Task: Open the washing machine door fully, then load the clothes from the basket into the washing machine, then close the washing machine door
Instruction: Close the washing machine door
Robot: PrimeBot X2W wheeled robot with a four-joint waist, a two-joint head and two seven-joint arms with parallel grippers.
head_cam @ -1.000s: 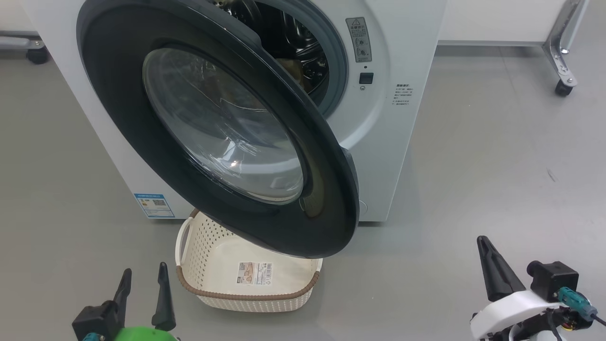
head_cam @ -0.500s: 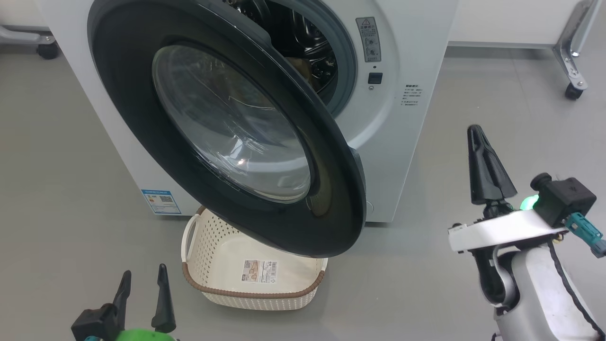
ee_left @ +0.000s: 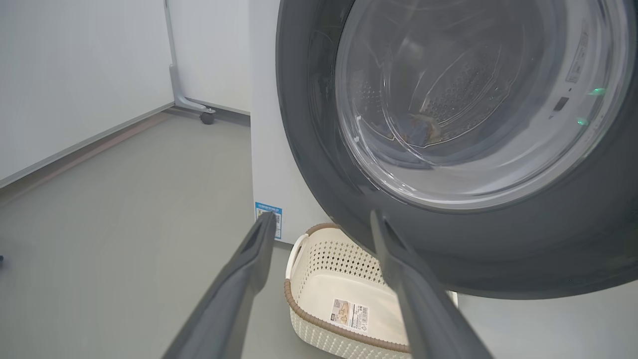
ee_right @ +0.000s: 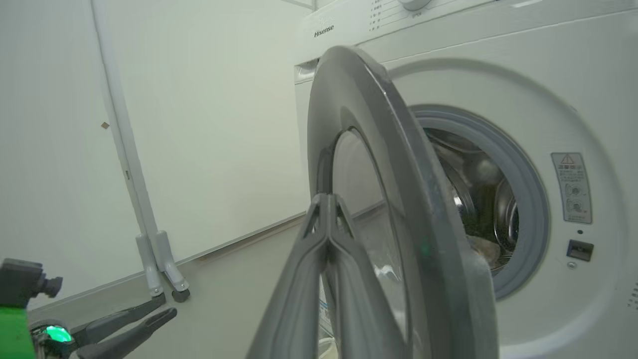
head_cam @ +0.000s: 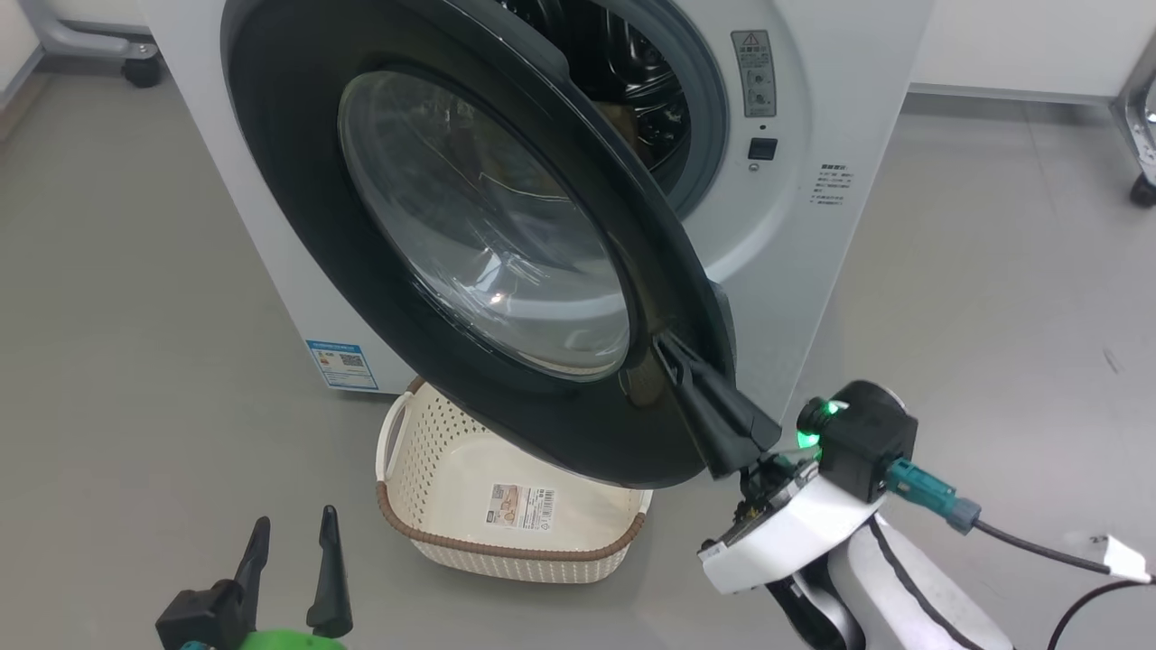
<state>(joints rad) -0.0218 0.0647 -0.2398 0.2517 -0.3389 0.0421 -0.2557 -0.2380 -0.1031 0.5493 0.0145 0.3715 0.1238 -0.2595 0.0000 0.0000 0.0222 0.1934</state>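
The washing machine (head_cam: 813, 253) stands with the washing machine door (head_cam: 298, 235) about half open, its glass bowl (head_cam: 479, 226) facing me. My right gripper (head_cam: 666, 343) is shut with nothing in it. Its tips are at the door's outer face, beside the free edge; I cannot tell whether they touch it. From the right wrist the right gripper (ee_right: 326, 197) points at the door (ee_right: 398, 209). The basket (head_cam: 424, 533) sits on the floor under the door, holding nothing but its label. A lump of the clothes (ee_left: 418, 130) lies in the drum. My left gripper (head_cam: 293, 542) hangs open, low and left of the basket.
Grey floor (head_cam: 135, 316) spreads left and right of the machine. A wheeled frame leg (head_cam: 1142, 185) stands at the far right and another caster (head_cam: 140, 70) at the back left. A white wall (ee_right: 199, 124) runs behind the machine on the left.
My right arm has swung in from the right and brought its shut fingers up to the door's free edge. The head camera has shifted, so the whole picture has slid. The left gripper has stayed still.
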